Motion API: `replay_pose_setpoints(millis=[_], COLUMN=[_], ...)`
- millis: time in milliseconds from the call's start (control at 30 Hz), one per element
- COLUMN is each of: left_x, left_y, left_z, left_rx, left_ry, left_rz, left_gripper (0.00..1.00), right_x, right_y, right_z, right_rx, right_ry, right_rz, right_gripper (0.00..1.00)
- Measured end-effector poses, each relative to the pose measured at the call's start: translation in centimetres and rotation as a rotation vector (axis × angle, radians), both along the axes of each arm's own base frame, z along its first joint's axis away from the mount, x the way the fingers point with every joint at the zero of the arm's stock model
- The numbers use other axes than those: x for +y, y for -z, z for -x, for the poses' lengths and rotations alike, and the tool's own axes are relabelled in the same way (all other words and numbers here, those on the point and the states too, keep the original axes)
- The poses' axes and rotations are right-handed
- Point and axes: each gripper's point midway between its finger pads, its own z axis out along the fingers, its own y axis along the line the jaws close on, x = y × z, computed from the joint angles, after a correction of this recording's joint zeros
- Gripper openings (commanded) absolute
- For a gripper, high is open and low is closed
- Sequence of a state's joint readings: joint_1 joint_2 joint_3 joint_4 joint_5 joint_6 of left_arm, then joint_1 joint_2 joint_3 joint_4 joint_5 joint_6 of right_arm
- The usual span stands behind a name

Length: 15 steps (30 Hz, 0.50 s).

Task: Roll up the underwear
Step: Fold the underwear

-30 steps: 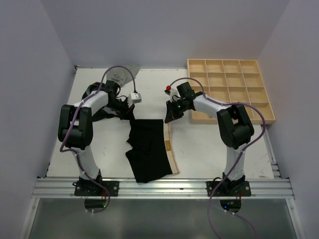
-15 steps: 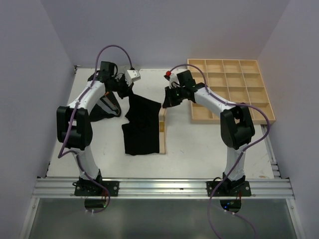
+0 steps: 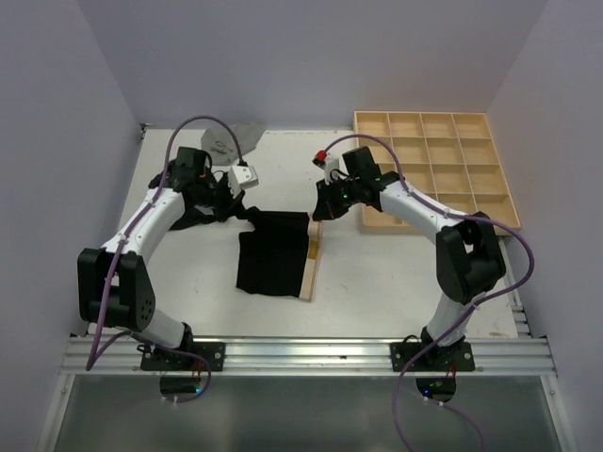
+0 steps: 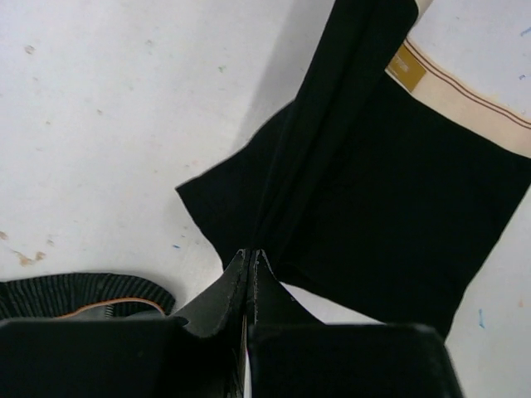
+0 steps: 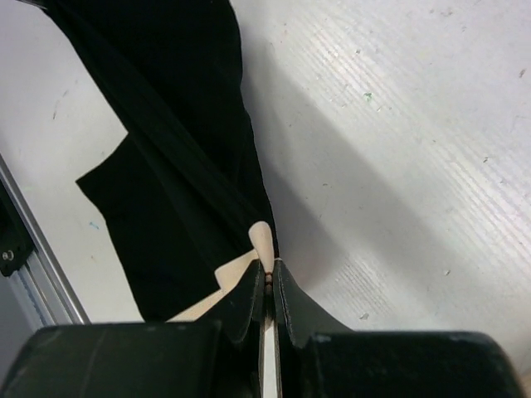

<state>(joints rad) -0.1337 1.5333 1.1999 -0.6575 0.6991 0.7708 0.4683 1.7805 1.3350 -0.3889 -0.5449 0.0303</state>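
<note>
**A:** Where is the underwear?

**B:** Black briefs [image 3: 271, 256] sit mid-worktop [image 3: 386, 278], slightly toward the left edge. They are a soft matte knit, roughly rectangular. The near part lies flat, and the far corners are drawn up into ridges. A smooth tan waistband [image 4: 469, 112] runs down the right side, with thin brown lines and a small gold label [image 4: 405, 68].

**A:** Gripper state?

**B:** On the left gripper [image 4: 250, 257], the jaws are pinched together on a fold of black cloth at the far-left corner. On the right gripper [image 5: 267, 269], the jaws are closed on the tan band end at the far-right corner.

**A:** Other items?

**B:** A dark ribbed heap [image 4: 75, 294] with an orange trim lies near the left edge. A crumpled grey piece [image 3: 229, 141] is at the far edge. A wooden grid tray [image 3: 435, 171] with square cells sits in the far right corner.
</note>
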Motion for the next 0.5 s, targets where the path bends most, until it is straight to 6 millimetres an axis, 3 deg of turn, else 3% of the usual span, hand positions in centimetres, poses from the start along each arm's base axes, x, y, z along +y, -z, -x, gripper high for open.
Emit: replay_pose_setpoints(millis=[300, 500], left_x=[-0.8, -0.5], left_y=[3.3, 3.6], left_z=[5.2, 6.8], left_rx=[0.082, 0.07], left_ry=[0.071, 0.093], left_rz=[-0.023, -0.041], left_gripper=[0.0, 0.0], right_x=[-0.3, 0.9], right_y=[3.1, 2.3], right_z=[3.3, 5.2], right_rx=[0.033, 0.0], right_ry=[-0.082, -0.145], right_rz=[0.055, 0.058], right_gripper=[0.0, 0.0])
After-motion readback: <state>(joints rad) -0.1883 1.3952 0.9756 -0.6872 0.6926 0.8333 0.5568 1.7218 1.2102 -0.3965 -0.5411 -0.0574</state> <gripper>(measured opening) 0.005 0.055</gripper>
